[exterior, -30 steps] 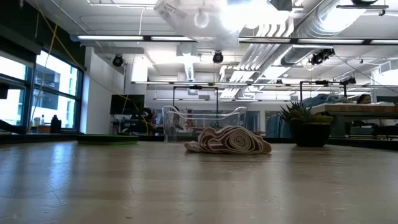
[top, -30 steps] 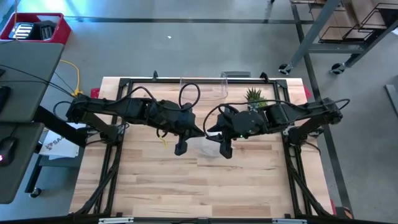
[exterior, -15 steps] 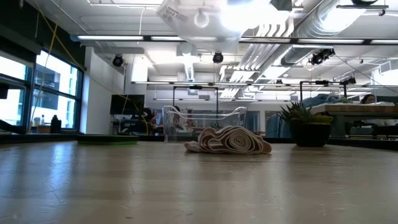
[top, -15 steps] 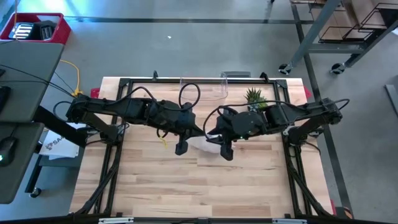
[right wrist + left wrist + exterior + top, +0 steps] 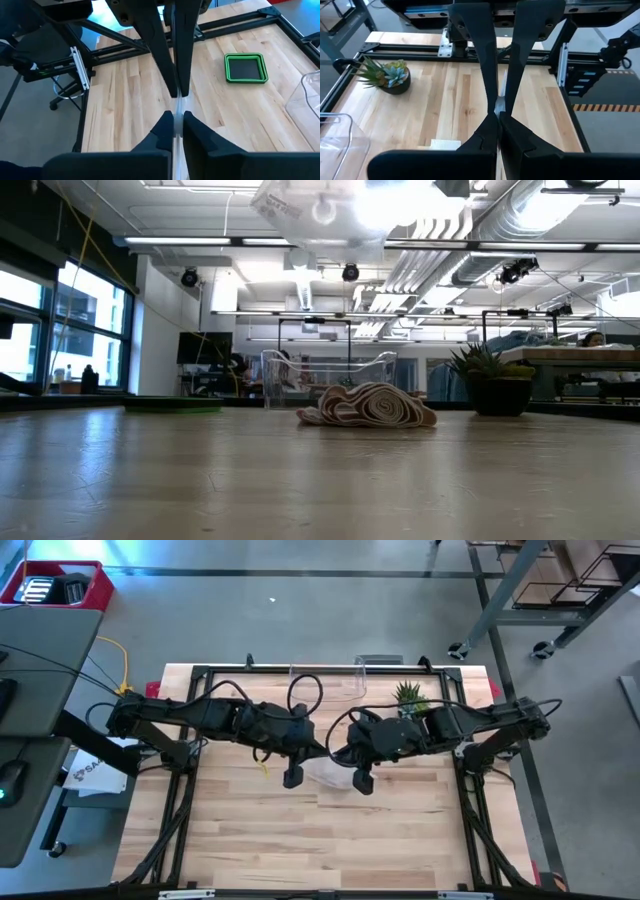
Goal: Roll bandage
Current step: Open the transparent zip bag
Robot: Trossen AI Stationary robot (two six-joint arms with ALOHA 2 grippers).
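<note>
The bandage (image 5: 368, 406) lies in a loose heap on the counter (image 5: 300, 480). Above it, the left gripper (image 5: 291, 778) and the right gripper (image 5: 362, 781) are both clenched and grasp a thin translucent sheet.

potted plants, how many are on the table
1. The potted plant stands near the table's far edge on the right arm's side, beside the clear container; the low view shows it right of the bandage. Others could be hidden under the arms.

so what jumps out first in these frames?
The two dark arms meeting nose to nose over the middle of the wooden table, left gripper and right gripper both with jaws shut. Under them lies a loosely coiled beige fabric bandage, with a spiky green potted plant at the back right.
</note>
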